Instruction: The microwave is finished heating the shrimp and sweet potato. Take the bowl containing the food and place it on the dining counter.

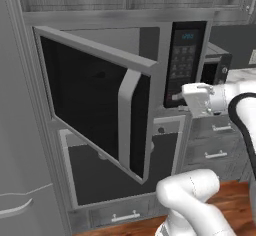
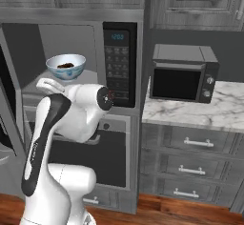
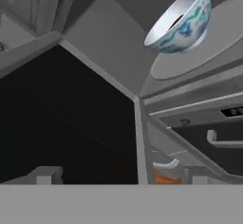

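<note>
Pincer: spread wide, holding nothing | Left base view: microwave [image 1: 150, 80] door swung open mid-frame, robot's hand at right by the keypad | Right base view: bowl [image 2: 66, 68] upper left, inside microwave, dark sweet potato [image 2: 65, 65] in it | Hand view: bowl upper right on round plate [image 3: 204, 47] | Progress: door open; bowl not grabbed, not carried to dining counter [image 2: 209, 109].

- White bowl [image 3: 182, 21] with blue-green painted pattern, upper right of the hand view.
- Microwave [image 1: 95, 105]: black glass door, silver frame.
- White, grey-veined marble counter [image 2: 200, 112], right.
</note>
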Robot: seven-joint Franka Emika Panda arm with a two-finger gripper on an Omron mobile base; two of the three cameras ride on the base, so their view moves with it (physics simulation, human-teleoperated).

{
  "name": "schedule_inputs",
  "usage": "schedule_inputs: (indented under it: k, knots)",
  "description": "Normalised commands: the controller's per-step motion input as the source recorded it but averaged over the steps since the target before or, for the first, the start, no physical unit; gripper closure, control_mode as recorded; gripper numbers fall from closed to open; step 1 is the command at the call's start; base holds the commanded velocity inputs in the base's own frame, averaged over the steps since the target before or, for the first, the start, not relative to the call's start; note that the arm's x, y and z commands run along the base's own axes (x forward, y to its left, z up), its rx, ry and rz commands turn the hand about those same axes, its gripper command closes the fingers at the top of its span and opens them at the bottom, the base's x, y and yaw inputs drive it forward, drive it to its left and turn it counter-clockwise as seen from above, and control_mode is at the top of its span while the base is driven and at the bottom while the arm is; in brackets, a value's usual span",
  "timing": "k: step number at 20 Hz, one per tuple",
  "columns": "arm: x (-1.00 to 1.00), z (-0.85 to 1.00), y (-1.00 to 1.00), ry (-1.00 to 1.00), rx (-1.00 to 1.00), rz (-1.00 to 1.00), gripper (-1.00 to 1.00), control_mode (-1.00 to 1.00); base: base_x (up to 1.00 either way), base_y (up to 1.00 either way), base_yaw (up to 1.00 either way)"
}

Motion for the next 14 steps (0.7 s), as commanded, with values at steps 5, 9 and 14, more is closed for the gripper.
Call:
schedule_inputs:
  k: [5, 9, 14]
  knots:
    - [0.47, -0.02, 1.00, 0.14, 0.11, 0.31, -1.00, -1.00, 0.00, 0.00, 0.00]
    - [0.04, 0.00, 1.00, 0.14, 0.03, 0.25, -1.00, -1.00, 0.00, 0.00, 0.00]
    - [0.00, 0.00, 1.00, 0.09, 0.02, 0.25, -1.00, -1.00, 0.00, 0.00, 0.00]
